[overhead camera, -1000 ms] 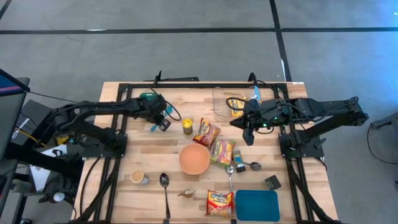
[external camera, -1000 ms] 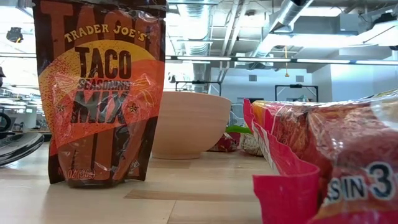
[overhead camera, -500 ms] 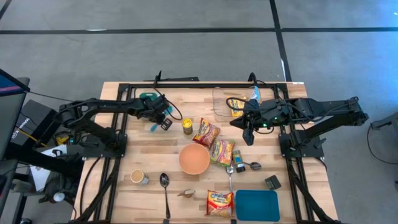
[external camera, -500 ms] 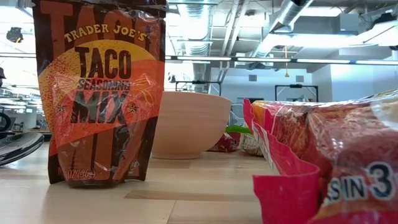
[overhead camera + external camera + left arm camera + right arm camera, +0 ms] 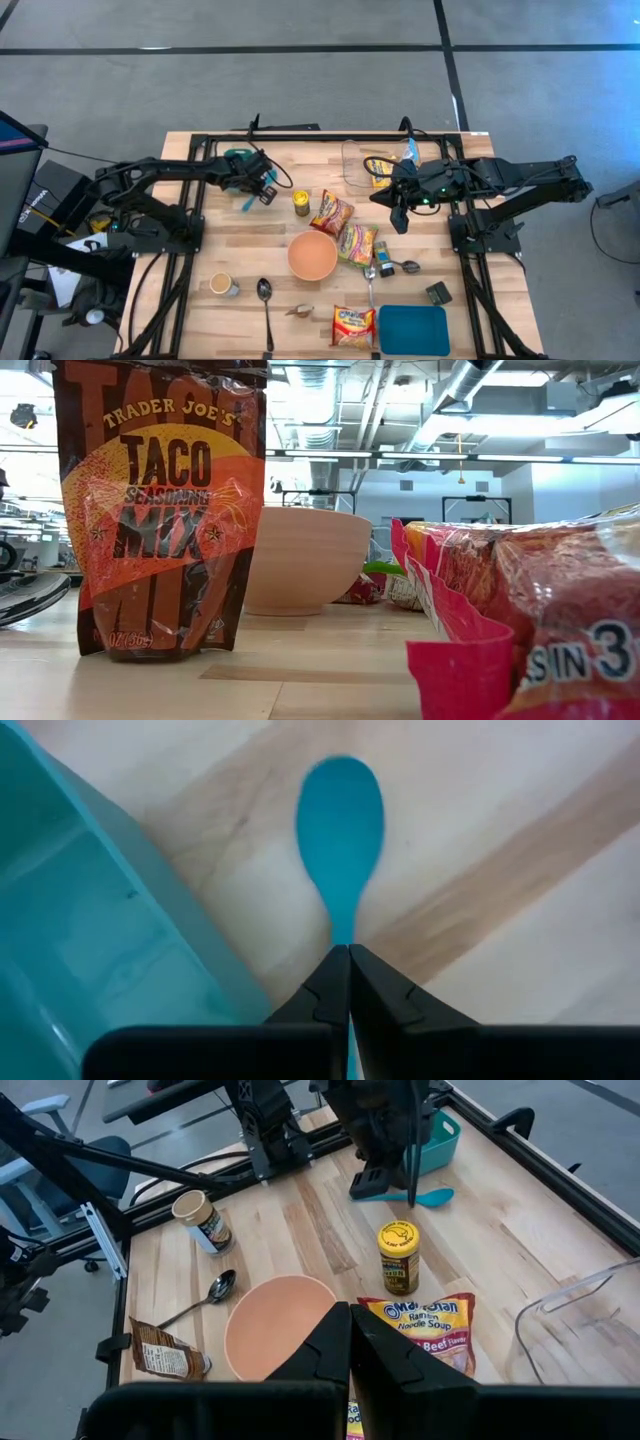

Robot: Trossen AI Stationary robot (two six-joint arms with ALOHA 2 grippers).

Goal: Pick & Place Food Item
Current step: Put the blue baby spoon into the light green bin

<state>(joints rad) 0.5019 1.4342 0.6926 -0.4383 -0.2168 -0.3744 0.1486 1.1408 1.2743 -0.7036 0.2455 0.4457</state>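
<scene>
left to right across the wooden table [image 5: 230, 240]: the left gripper [image 5: 262, 187] sits at the far left part of the table, beside a teal bin [image 5: 90, 920]. its jaws are clenched together above the handle of a teal spoon [image 5: 340, 830] lying flat on the wood; whether they pinch the handle cannot be told. no food item is in that grip.

moving right: a small labelled jar and a metal spoon [image 5: 265, 300] near the front edge, then a yellow-lidded jar [image 5: 300, 203], a ramen packet [image 5: 332, 212], the pink bowl [image 5: 312, 256] and a second ramen packet [image 5: 357, 243] just beside the bowl. a third packet [image 5: 353, 326] lies at the front next to a blue pad [image 5: 413, 331].

the right gripper [image 5: 402, 217] hangs over the table right of centre, jaws clenched on nothing, near the clear tray [image 5: 360, 160].

step in hand, as judged: the pick has not begun; no food item is held and both grippers are shut. the likely candidates are the ramen packets or the jar. the next move calls for one gripper to open, descend over a packet edge and close on it.

containers: the pink bowl appears empty. the clear tray holds a yellow package; other contents cannot be told. the teal bin's contents are not visible. in the low view a taco seasoning pouch [image 5: 160, 510] stands upright in front of the bowl.
</scene>
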